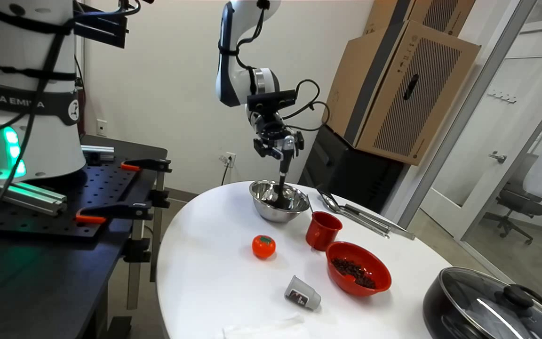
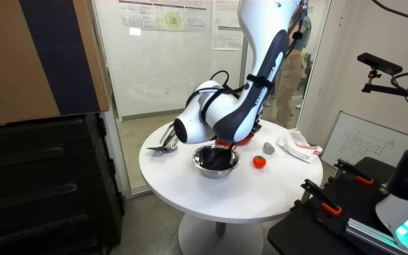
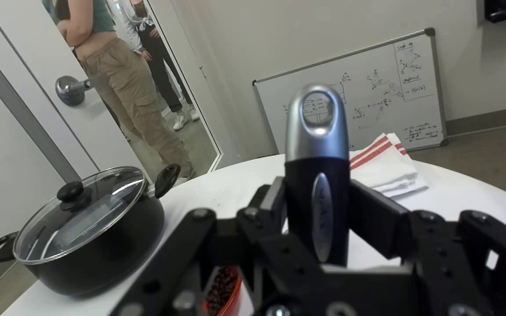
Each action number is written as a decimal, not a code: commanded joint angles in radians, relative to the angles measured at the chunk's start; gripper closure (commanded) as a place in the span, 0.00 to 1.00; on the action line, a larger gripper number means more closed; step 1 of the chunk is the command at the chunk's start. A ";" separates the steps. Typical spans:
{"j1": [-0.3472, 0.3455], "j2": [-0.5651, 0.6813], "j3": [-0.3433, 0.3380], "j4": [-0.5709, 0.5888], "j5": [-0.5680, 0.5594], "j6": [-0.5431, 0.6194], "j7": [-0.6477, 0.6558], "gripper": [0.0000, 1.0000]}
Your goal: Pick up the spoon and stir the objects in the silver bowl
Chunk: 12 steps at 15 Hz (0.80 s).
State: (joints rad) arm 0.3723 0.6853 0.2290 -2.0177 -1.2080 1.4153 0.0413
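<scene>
Spoon (image 3: 316, 175), one: black, its handle ending in a silver cap with a hanging hole. Standing close to upright, head sitting inside the silver bowl (image 2: 215, 173) on the round white counter (image 2: 175, 182); whether the head is touching the metal is not showing, and anything within is reading too dark to identify.

End effector (image 3: 318, 206), one: gripping the dark handle from both sides, just below the silver cap.

Handling, by judgement: looking light, stiff and hardly fragile; the dark section is probably offering good friction, the polished cap less. Present hold is looking sound, though high: stirring may be twisting the handle in the grasp or sliding the light-looking bowl.
</scene>
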 commanded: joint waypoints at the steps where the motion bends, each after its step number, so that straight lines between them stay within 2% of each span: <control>1: 0.006 0.016 0.022 -0.003 -0.026 -0.018 0.028 0.90; 12: 0.022 0.044 0.020 0.025 -0.089 -0.038 0.073 0.90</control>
State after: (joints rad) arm 0.3848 0.7065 0.2538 -2.0153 -1.2618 1.4149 0.0863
